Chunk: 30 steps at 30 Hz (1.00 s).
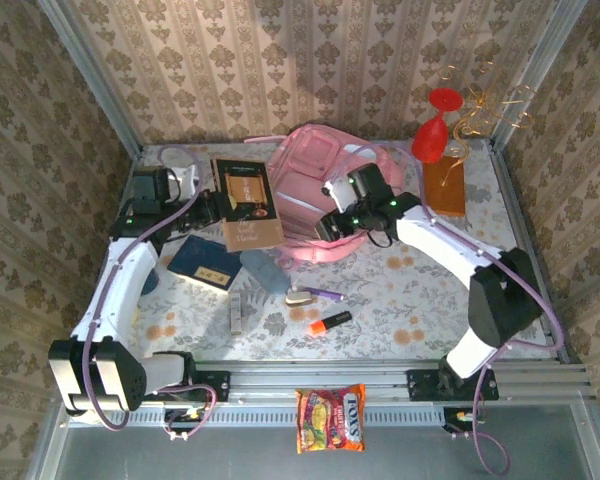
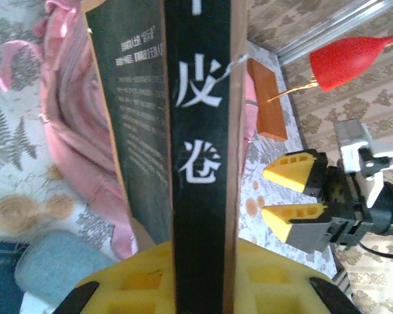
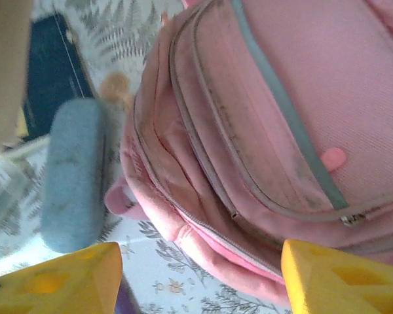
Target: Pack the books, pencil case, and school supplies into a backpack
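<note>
Two arms reach over a table (image 1: pixel 430 300) covered in a pale floral cloth, boxed in by a metal frame and damask-papered walls. The pink backpack (image 1: pixel 310 160) lies at the far centre. At the far right an orange slab (image 1: pixel 445 187) sits with a red glass (image 1: pixel 432 135) just behind it. A snack packet (image 1: pixel 330 418) lies on the near metal ledge, outside the rail.

The left arm runs up the left side, then bends right at the wrist. The left gripper (image 1: pixel 213 208) is clamped on the spine end of the brown book (image 1: pixel 247 205), holding it above the cloth just left of the backpack. The navy book (image 1: pixel 205 262) lies flat nearer, beside the pencil case (image 1: pixel 263 270).

The right arm rises from its base at the near right, folds at the elbow and stretches left and far. The right gripper (image 1: pixel 332 224) hangs over the backpack's near edge, its yellow fingers (image 3: pixel 340 278) spread wide with nothing between them. Whether they touch the fabric I cannot tell.

Near the centre lie a beige piece (image 1: pixel 300 297), a purple pen (image 1: pixel 327 294), an orange-and-black marker (image 1: pixel 330 322) and a pale stick (image 1: pixel 236 313).
</note>
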Available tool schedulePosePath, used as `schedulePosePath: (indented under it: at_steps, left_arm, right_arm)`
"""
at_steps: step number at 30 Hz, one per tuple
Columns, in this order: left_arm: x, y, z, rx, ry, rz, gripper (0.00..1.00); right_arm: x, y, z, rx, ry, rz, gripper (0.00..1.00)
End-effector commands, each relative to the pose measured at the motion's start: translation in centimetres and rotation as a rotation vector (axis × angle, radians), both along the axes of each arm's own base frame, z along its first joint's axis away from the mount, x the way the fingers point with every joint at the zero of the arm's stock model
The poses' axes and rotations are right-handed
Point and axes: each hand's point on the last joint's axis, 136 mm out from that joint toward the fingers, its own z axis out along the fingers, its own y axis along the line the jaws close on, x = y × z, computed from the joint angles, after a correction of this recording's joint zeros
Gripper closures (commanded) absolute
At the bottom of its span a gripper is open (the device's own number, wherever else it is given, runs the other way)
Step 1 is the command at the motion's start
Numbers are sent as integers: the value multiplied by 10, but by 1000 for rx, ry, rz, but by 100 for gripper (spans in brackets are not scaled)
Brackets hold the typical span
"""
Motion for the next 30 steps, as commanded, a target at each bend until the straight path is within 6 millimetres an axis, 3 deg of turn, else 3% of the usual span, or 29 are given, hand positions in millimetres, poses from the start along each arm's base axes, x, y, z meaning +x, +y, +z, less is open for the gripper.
schedulePosePath:
  at_steps: [1, 10, 15, 21, 25, 28, 30]
  left_arm:
    - [-5, 4, 14, 12, -33, -6, 100]
    - [-6, 6, 6, 16, -20, -4, 100]
    - [-6, 7, 2, 18, -13, -1, 100]
    - [-8, 6, -1, 7, -6, -1, 100]
    - [-9, 6, -6, 4, 9, -2, 100]
    - [-12, 5, -10, -5, 24, -4, 100]
    - [-15, 5, -13, -13, 41, 3, 100]
  right_arm:
    - [2, 12, -16, -100, -31, 108, 34]
    - [-6, 30, -60, -229, 36, 191, 36]
    - [4, 28, -74, -313, 21, 163, 44]
    - [12, 22, -77, -387, -12, 144, 62]
    - [15, 22, -73, -387, -28, 135, 78]
    - [16, 26, -60, -354, -46, 121, 89]
    - [17, 29, -42, -307, -74, 101, 95]
